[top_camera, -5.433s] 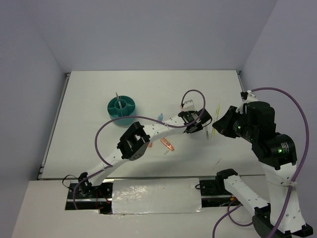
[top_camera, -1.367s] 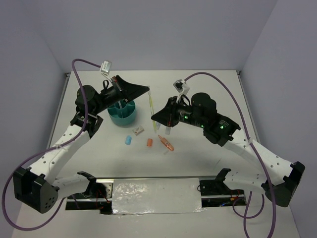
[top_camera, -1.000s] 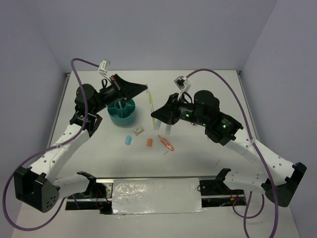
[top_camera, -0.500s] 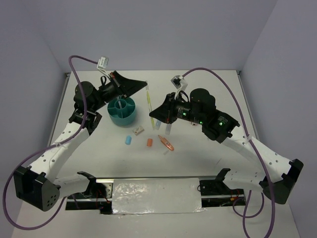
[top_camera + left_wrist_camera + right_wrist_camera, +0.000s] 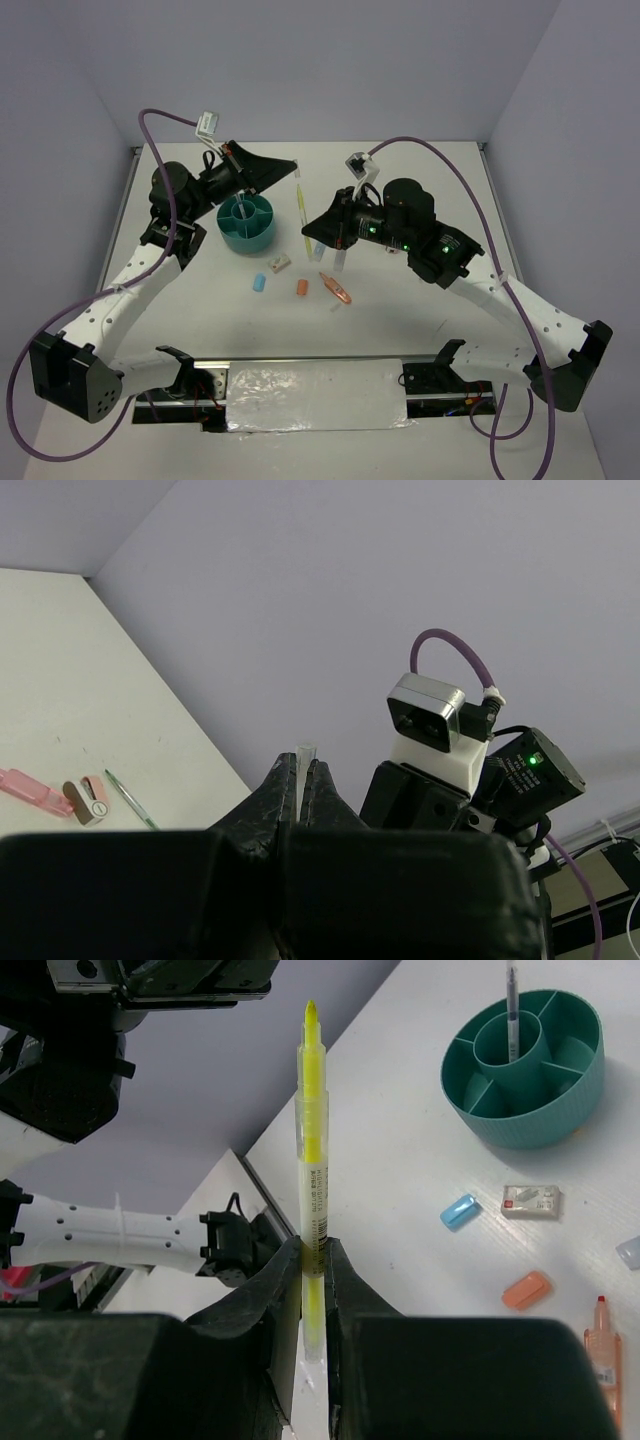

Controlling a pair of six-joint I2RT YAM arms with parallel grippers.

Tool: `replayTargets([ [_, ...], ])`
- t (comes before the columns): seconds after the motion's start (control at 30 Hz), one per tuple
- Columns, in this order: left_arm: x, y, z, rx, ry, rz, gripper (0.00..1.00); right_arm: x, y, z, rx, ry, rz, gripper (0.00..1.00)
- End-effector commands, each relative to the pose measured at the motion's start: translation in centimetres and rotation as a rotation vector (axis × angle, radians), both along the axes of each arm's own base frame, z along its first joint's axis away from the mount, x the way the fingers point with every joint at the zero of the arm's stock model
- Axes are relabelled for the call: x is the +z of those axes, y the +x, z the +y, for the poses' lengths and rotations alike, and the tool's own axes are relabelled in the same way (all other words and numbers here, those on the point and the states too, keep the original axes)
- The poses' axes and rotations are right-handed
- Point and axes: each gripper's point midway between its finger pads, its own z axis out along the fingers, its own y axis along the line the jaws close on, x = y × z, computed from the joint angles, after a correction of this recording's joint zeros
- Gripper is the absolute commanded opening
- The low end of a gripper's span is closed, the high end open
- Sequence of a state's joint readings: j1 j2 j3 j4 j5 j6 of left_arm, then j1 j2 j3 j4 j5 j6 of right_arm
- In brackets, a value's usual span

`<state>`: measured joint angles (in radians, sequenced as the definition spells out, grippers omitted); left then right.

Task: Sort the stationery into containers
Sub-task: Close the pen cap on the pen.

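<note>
Yellow highlighter pen (image 5: 312, 1140) w/ a clear plastic barrel stands upright, clamped low on its body by the right gripper (image 5: 312, 1252), bare yellow nib pointing up. In the top view it hangs in the air over the white table (image 5: 400, 325), just right of the round teal plastic organizer (image 5: 245, 238). The left gripper (image 5: 301, 776) is closed tight w/ a small clear piece (image 5: 305, 751) poking out btwn its fingertips; can't tell what that piece is. This gripper sits just above the highlighter's nib, and contact btwn them can't be judged. The organizer rests on the table's far-left part, its ctr cup holding one thin pen (image 5: 511, 1005) upright. Loose on the table on the organizer's near side, all apart from each other, are a small blue eraser (image 5: 259, 283), a whitish-tan block (image 5: 279, 264), a small orange eraser (image 5: 302, 288) and a short orange marker (image 5: 337, 289). The left wrist view also shows a pink marker (image 5: 28, 786) and a thin green pen (image 5: 128, 800) lying flat on the table, near each other.
</note>
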<state>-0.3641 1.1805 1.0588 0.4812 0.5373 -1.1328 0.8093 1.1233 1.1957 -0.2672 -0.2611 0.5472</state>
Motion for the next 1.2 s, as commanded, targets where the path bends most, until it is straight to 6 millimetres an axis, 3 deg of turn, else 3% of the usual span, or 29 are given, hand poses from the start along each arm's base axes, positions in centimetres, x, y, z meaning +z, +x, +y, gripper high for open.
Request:
replayTargets([
  [0.0,2.3,-0.8,0.2,-0.019,-0.034,-0.088,0.00,2.3,-0.2,-0.1,-0.007,0.048,-0.040,0.00],
  [1.17,0.8,-2.0,0.1,-0.062,-0.028,-0.070,0.00,3.1,0.9,-0.1,-0.044,0.035,-0.064,0.00],
])
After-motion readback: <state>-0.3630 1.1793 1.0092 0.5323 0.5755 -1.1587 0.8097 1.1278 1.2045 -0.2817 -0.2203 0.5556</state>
